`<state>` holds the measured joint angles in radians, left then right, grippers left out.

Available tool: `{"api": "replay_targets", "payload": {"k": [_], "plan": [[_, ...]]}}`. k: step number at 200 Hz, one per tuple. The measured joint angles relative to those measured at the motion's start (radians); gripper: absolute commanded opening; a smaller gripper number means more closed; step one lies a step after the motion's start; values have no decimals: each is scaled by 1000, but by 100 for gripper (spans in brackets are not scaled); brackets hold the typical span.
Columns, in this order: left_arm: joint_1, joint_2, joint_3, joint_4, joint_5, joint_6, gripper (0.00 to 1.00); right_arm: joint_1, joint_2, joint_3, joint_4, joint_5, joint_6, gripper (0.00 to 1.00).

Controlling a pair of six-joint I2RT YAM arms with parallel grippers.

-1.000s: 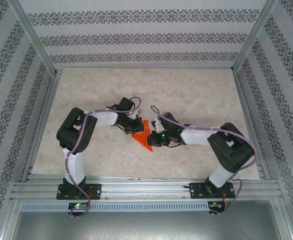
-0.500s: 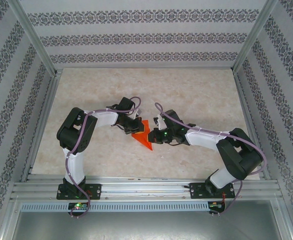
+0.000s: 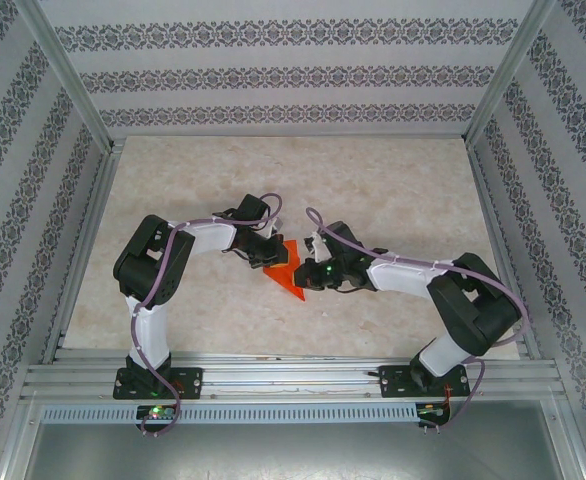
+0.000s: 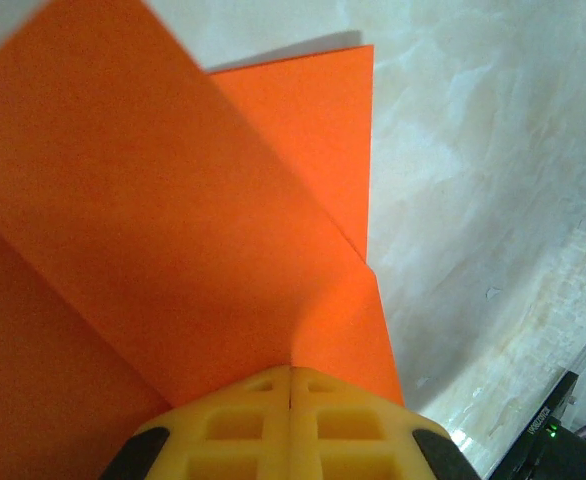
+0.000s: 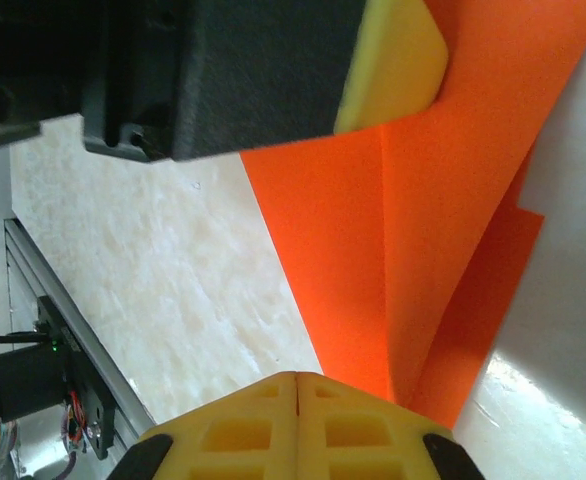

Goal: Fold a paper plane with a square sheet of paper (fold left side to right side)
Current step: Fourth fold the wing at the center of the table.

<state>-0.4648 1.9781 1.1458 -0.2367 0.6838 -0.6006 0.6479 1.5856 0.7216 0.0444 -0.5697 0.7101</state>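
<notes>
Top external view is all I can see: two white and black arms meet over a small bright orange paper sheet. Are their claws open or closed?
Observer: Closed. The right wrist camera shows the right gripper shut tight, its tips at the edge of the bright orange folded paper sheet.
Visitor: And the other one?
Observer: The left gripper is shut too, its tips at a spot where folds of the paper meet.
Visitor: Is the paper one flat layer?
Observer: No. A straight crease runs along it, and layers overlap at its edge above the pale marbled table.
</notes>
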Motion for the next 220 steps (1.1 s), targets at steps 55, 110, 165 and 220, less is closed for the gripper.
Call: {"api": "replay_targets", "payload": {"k": [55,110,165,220], "plan": [[0,0,0,0,0,0,2,11,39,3,12,-8,2,0],[0,0,0,0,0,0,2,11,57,3,13,-9,2,0],[0,0,0,0,0,0,1,11,74,3,13,-8,3,0],[0,0,0,0,0,0,2,23,78,2,13,-8,6,0]]}}
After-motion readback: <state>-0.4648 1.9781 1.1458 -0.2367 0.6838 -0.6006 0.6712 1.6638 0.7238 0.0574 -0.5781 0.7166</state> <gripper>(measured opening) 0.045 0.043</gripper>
